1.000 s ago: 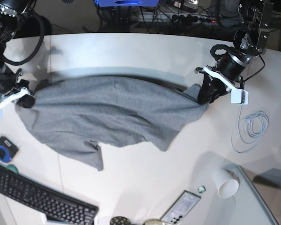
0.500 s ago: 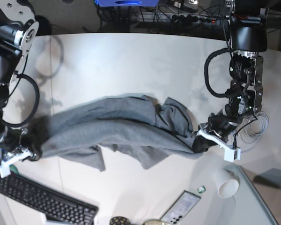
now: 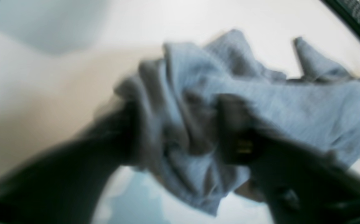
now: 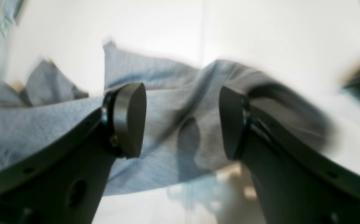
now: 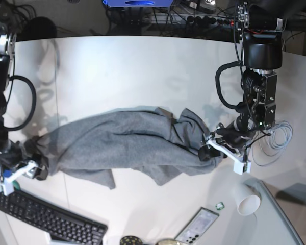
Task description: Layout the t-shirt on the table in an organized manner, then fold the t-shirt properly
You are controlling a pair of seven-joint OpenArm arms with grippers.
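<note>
I see the t-shirt (image 5: 125, 145) bunched on the table (image 5: 143, 66), long axis running left-right (base view). Right gripper (image 4: 181, 119) spread apart over cloth; left gripper (image 3: 186, 127) blurred, but about half open.

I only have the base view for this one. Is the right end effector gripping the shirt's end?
Observer: No. The right wrist view shows the right end effector open, with a wide gap between its pads and the shirt lying beyond, unpinched.
Operator: And the left one?
Observer: The left wrist view is blurred. Crumpled cloth bunches around the left end effector, which is about half open.
</note>
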